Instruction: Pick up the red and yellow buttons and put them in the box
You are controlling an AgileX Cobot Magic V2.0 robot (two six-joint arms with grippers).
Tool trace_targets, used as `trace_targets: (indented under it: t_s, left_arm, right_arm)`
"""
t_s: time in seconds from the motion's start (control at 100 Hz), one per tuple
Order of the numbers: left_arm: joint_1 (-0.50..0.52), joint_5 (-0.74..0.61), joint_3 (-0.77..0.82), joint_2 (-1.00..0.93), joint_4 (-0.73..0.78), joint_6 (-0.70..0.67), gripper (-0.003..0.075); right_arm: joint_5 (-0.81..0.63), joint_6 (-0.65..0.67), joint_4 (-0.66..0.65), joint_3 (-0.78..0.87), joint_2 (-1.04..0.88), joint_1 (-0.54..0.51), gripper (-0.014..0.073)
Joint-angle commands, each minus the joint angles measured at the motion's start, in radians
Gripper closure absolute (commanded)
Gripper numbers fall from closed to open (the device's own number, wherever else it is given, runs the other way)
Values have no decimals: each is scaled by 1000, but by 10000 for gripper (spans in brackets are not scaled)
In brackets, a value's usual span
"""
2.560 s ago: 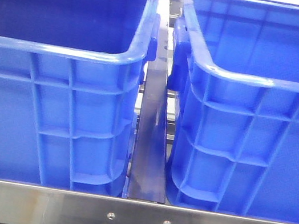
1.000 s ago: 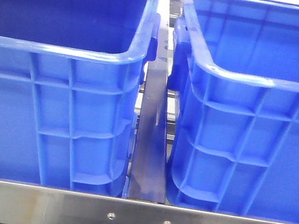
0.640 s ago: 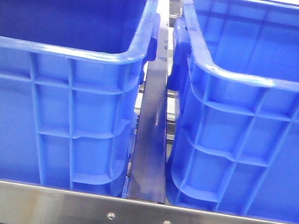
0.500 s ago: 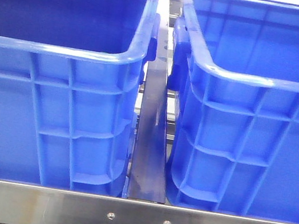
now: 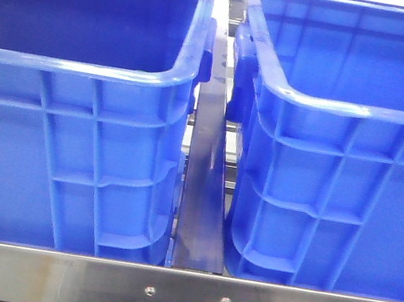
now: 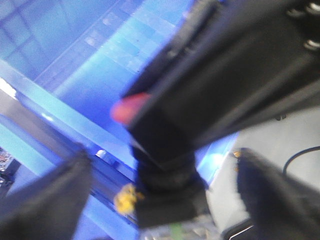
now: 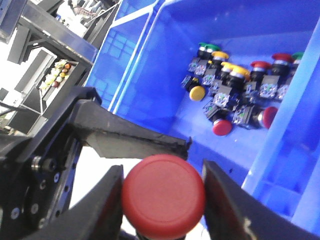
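My right gripper [image 7: 162, 200] is shut on the dark red button [image 7: 164, 195]; its round cap fills the gap between the two fingers. The box [image 5: 350, 108], a blue crate whose inner walls have vertical panel lines, stands at the right in the front view, where no gripper shows. The left wrist view is blurred. My left gripper [image 6: 165, 200] has its fingers [image 6: 45, 195] wide apart. A black arm crosses between them, with a red bit [image 6: 131, 107] and a yellow blob [image 6: 127, 197] beside it. I cannot tell whether that blob is the yellow button.
A similar blue crate [image 5: 83, 68] with smooth inner walls stands at the left, with a narrow metal gap [image 5: 201, 198] between the two. In the right wrist view a blue crate [image 7: 150, 75] holds several red, yellow and green buttons [image 7: 235, 95]. The other arm [image 7: 50, 165] is close by.
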Motion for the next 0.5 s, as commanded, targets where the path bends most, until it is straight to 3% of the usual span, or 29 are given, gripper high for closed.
trace_targets:
  t_s: [0.0,0.3,0.49]
  left_arm:
    - [-6,-61,-29,-32,9,-5,117]
    - [71,-15,-29,-32,11,-28,117]
    - [174,-26,-7,-51,9,-49,117]
  right_arm:
    - [-18,-28,61,-34,-17,-2,378]
    - [-119,-60,61,-34,-20,-4,378]
    - [-290,-99,60,-34,-45,-4,378]
